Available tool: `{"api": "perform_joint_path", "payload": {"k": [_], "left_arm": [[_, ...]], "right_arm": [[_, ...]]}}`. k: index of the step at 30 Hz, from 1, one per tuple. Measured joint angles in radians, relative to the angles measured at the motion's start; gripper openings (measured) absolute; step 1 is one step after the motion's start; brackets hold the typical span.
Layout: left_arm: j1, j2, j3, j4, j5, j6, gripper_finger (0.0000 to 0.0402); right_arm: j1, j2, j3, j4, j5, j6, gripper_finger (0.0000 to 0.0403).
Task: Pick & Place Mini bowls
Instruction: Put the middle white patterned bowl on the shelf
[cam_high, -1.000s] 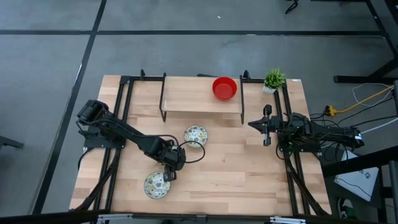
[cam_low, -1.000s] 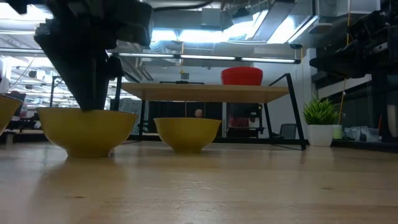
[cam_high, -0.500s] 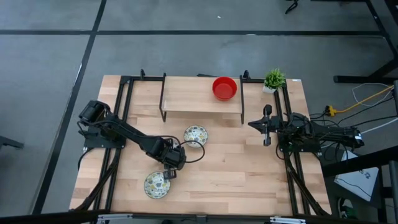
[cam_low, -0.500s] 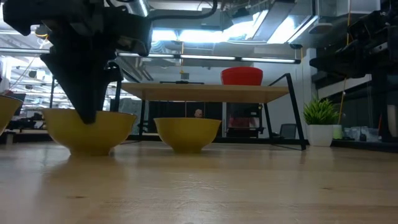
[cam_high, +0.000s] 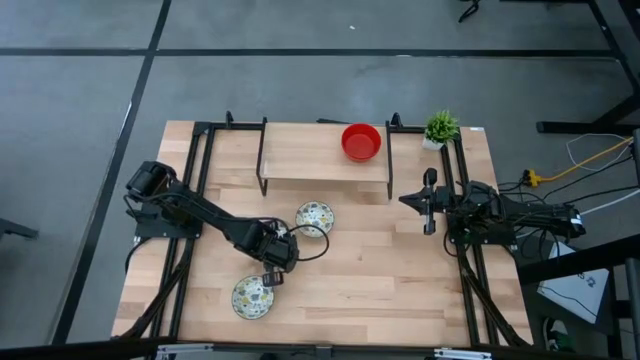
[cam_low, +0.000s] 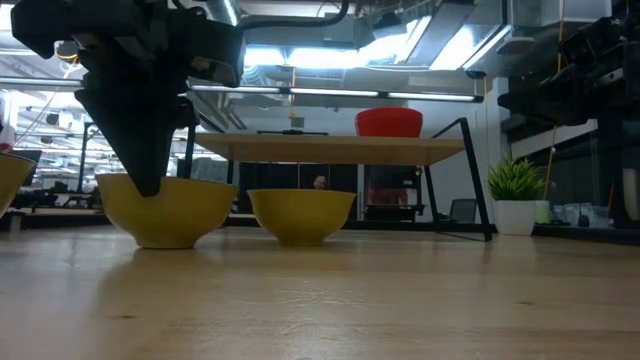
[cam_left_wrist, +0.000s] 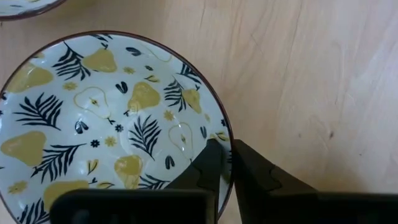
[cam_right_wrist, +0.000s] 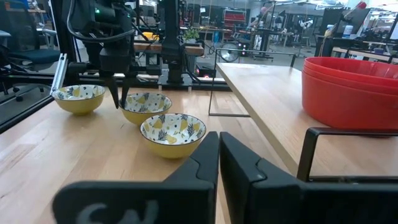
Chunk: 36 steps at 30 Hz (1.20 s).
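Three patterned bowls (cam_right_wrist: 173, 134) are set upright on the table, and stacked red bowls (cam_high: 361, 141) are placed on the shelf.

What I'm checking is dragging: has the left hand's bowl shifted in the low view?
Yes. The held bowl slid rightward with the left hand, toward the neighbouring bowl, which stayed put below the shelf.

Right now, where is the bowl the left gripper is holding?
In the high view, the patterned bowl sits mostly hidden under the left arm, its rim pinched by the left gripper, diagonally in front of another patterned bowl.
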Motion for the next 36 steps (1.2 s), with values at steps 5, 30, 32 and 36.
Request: {"api": "perform_joint_path", "payload": {"k": [5, 30, 32, 36], "left_arm": [[-0.005, -0.016, -0.002, -0.008, -0.003, 0.0, 0.0017], [-0.037, -0.088, 0.048, -0.142, -0.06, 0.018, 0.0003], [-0.039, -0.088, 0.07, -0.164, -0.063, 0.018, 0.0003], [-0.041, -0.088, 0.077, -0.171, -0.074, 0.023, 0.0003]], "right_arm": [[0.0, 0.0, 0.0, 0.0, 0.0, 0.0, 0.0017], [0.0, 0.0, 0.0, 0.0, 0.0, 0.0, 0.0017], [0.0, 0.0, 0.0, 0.0, 0.0, 0.0, 0.0017], [0.0, 0.0, 0.0, 0.0, 0.0, 0.0, 0.0017]]}}
